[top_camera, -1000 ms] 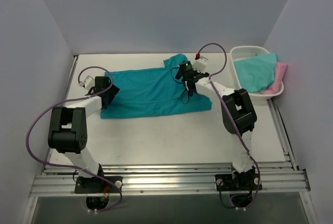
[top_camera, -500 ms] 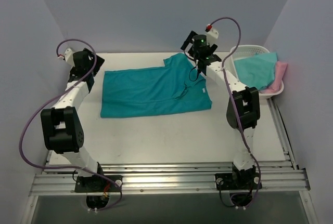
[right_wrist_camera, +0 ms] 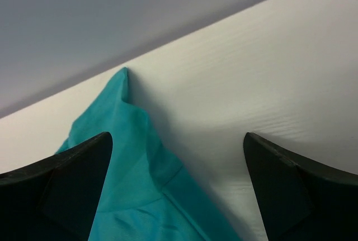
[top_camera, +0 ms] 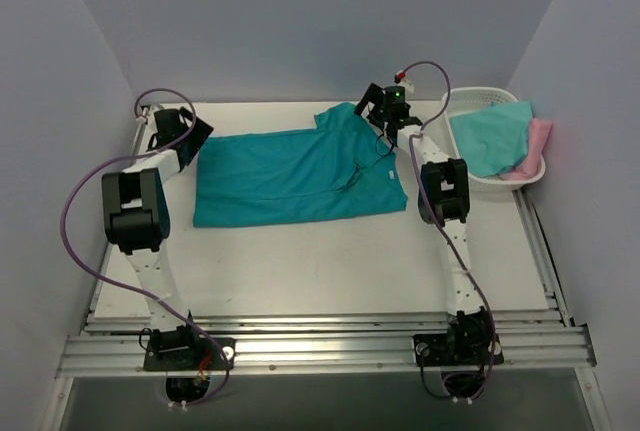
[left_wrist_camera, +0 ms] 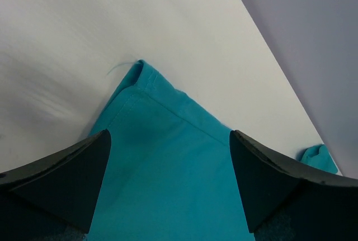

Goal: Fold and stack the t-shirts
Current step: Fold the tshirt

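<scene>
A deep teal t-shirt (top_camera: 300, 173) lies spread flat across the middle of the table. My left gripper (top_camera: 197, 135) is at the shirt's far left corner, open. In the left wrist view that teal corner (left_wrist_camera: 168, 157) lies between and below the wide-apart jaws of the left gripper (left_wrist_camera: 170, 179). My right gripper (top_camera: 366, 104) is open at the far right sleeve. The sleeve tip (right_wrist_camera: 126, 140) shows by the left finger of the right gripper (right_wrist_camera: 176, 190). An aqua t-shirt (top_camera: 490, 136) and a pale pink one (top_camera: 538, 141) lie in the basket.
A white slotted basket (top_camera: 468, 95) stands at the far right of the table, next to the right wall. Walls close in the table at the back and on both sides. Bare white tabletop (top_camera: 300, 271) lies in front of the shirt.
Both arms left the shirt, swung up and back, and have come down at its far corners. The shirt lies flatter on the left. Both grippers stayed open.
</scene>
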You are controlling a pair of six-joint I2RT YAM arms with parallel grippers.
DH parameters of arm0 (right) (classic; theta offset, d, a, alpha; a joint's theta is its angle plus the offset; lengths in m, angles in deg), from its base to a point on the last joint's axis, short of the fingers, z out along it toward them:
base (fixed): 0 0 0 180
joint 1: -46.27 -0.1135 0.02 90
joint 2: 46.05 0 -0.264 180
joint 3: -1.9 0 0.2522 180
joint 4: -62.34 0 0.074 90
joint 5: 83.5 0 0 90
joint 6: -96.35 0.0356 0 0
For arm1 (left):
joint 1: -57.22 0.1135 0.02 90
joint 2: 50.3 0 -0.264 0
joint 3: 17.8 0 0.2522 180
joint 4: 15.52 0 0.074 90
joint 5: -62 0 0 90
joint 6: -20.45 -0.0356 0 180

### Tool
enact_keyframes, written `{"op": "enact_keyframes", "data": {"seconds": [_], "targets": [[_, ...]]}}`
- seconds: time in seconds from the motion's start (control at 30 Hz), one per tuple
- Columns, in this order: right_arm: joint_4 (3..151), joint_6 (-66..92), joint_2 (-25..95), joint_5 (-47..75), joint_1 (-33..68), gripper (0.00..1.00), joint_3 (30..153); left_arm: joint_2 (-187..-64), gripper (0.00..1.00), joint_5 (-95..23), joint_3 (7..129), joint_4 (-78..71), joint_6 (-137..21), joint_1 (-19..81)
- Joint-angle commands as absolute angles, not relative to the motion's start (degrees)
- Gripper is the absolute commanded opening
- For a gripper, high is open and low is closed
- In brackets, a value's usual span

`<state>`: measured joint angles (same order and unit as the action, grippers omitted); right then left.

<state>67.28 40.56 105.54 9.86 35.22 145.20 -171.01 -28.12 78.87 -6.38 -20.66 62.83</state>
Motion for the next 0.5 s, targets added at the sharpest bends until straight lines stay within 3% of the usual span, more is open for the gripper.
{"op": "enact_keyframes", "data": {"seconds": [0.0, 0.47], "targets": [[62.84, 39.92, 106.26, 14.32, 34.58, 1.0, 150.21, -172.29, 0.96, -29.58, 83.49, -11.42, -21.74, 63.02], [54.48, 44.49, 117.86, 18.28, 33.88, 1.0, 159.0, -177.21, 0.96, -29.58, 84.11, -15.11, -20.33, 63.2]]}}
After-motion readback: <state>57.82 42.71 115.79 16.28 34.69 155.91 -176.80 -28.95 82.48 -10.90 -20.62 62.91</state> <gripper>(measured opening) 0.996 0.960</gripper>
